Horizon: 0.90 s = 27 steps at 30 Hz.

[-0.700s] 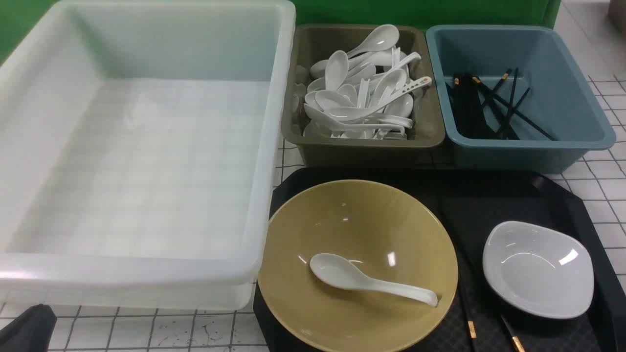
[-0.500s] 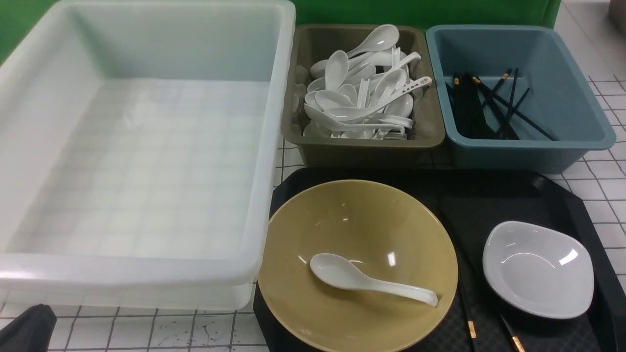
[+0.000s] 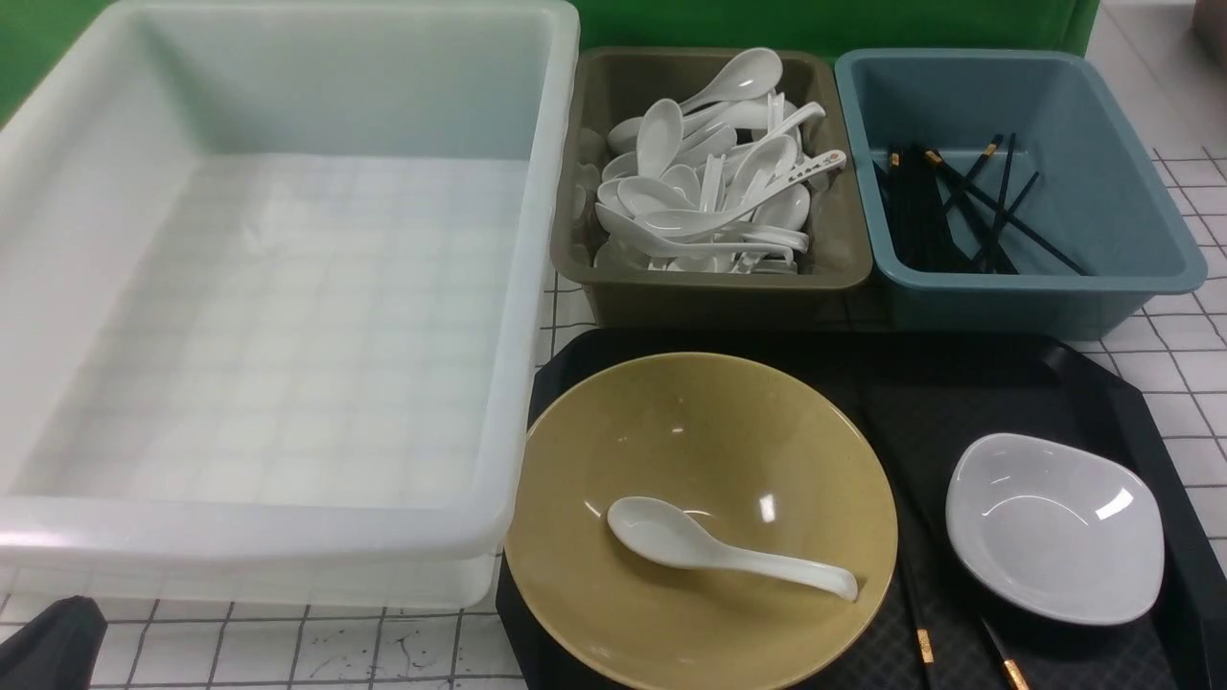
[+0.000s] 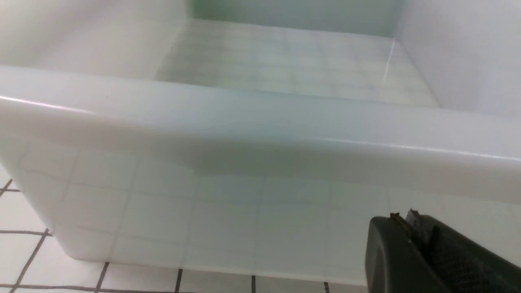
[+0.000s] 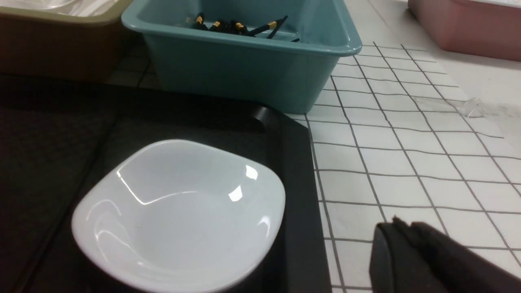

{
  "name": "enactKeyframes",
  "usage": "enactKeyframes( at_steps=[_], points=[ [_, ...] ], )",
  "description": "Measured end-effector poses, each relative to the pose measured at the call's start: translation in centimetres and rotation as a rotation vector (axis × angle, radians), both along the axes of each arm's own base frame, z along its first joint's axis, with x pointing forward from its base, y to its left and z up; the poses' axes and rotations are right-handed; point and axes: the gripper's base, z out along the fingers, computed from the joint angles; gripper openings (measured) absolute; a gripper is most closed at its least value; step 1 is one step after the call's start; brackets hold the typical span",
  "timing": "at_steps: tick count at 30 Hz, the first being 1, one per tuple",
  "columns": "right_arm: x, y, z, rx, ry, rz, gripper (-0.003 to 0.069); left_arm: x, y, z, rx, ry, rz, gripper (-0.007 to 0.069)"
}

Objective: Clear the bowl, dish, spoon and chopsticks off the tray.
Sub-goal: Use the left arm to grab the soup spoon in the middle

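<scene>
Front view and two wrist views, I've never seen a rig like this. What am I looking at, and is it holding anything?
This is a two-armed robot. The front view looks forward from between its arms; each wrist view comes from a camera on one arm. On the tiled table, a black tray carries a yellow bowl with a white soup spoon inside, a white dish, and black chopsticks between them. Behind stand an olive bin of more spoons and a blue bin of more chopsticks; a white tub sits on the left. Only a dark tip of the left hand shows, by the tub, and of the right hand, beside the tray. Nothing looks held; both hands are shut or nearly so.
</scene>
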Motion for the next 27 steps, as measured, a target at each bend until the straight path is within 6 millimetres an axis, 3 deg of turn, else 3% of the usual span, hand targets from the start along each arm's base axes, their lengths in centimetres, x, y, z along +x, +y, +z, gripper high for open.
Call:
enactKeyframes(
  at_steps=[10, 20, 22, 27],
  points=[
    [0.1, 0.1, 0.4, -0.016, -0.050, 0.011, 0.0085, 0.2, 0.0, 1.2, 0.000, -0.137, -0.004, -0.0013],
    [-0.1, 0.7, 4.8, -0.056, -0.543, 0.079, 0.0092, -0.9, -0.2, 6.8, -0.012, -0.772, -0.021, -0.0013],
    [-0.2, 0.8, 5.2, -0.057, -0.583, 0.085, 0.0094, -1.2, -0.2, 7.3, -0.030, -0.831, -0.026, -0.0013],
    [-1.2, 1.2, 7.3, 0.129, -0.847, 0.155, 0.0099, -2.7, 0.0, 9.0, -0.248, -1.077, -0.077, -0.0013]
  ],
)
